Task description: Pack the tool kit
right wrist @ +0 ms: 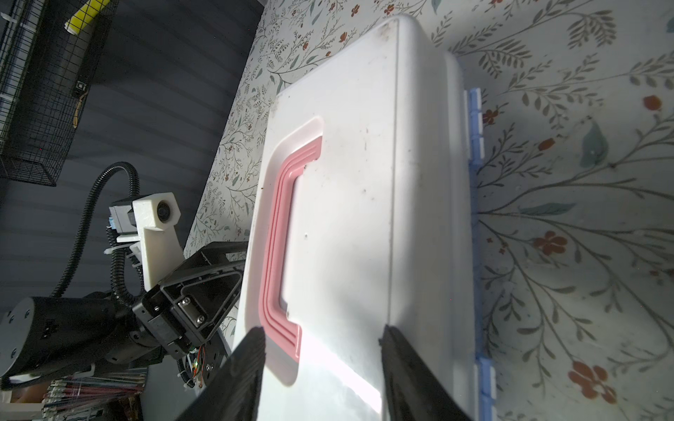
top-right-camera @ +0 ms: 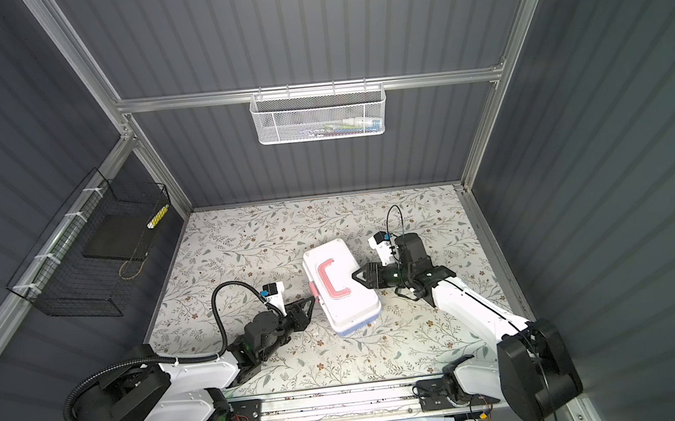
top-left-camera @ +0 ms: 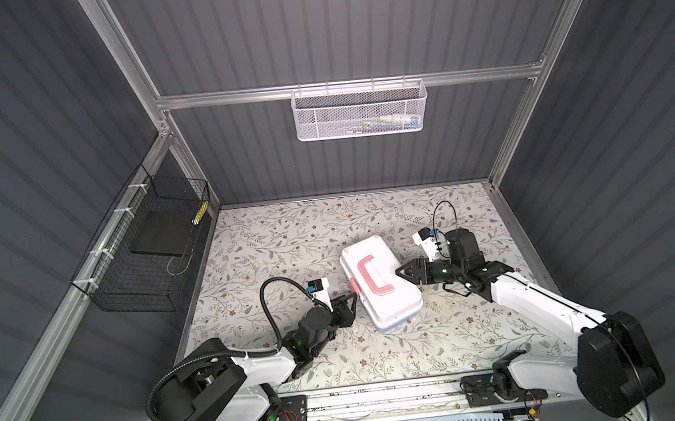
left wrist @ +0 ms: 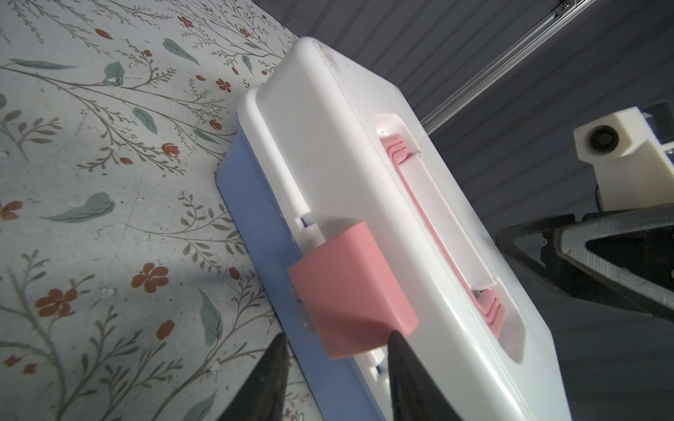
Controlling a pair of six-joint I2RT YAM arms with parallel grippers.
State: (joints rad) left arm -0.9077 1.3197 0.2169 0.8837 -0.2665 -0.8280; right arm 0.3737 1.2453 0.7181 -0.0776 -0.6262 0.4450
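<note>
**Tool kit** [top-left-camera: 398, 300]: a rounded oblong box, laid flat on the table [top-left-camera: 287, 232]. It is placed right of the middle, turned askew, between the two grippers.
- Lid [right wrist: 350, 182]: white, shut down on the body. Scuffs and dark specks are seen on it, and no lettering on it can be made out.
- Body [left wrist: 255, 233]: light blue, shown only as a rim below the lid.
- Handle [top-right-camera: 327, 281]: pink, C-shaped, folded flat into a recess of the lid.
- Latch [left wrist: 350, 291]: pink, set midway along the long side that faces the left arm. Whether it is fastened cannot be told.
- Hinges [right wrist: 476, 120]: blue, set on the opposite long side.

**Left gripper** [left wrist: 335, 337]: jaws are held partly apart and nothing is gripped. The latch is framed between the fingertips, with one tip just at its edge.

**Right gripper** [top-left-camera: 399, 273]: jaws are held partly apart and nothing is gripped. It is set over the lid by the hinge side; contact with the lid cannot be confirmed.

**Mesh basket** [top-left-camera: 356, 110]: white, hung on the back wall rail. Coloured items are seen inside, their labels too small to be read.

**Wire basket** [top-left-camera: 144, 257]: black, tied to the left wall rail.
- Pad [top-left-camera: 162, 231]: dark and flat.
- Roll [right wrist: 85, 14]: yellow, marked with a dark grid. Its print cannot be read.
</note>
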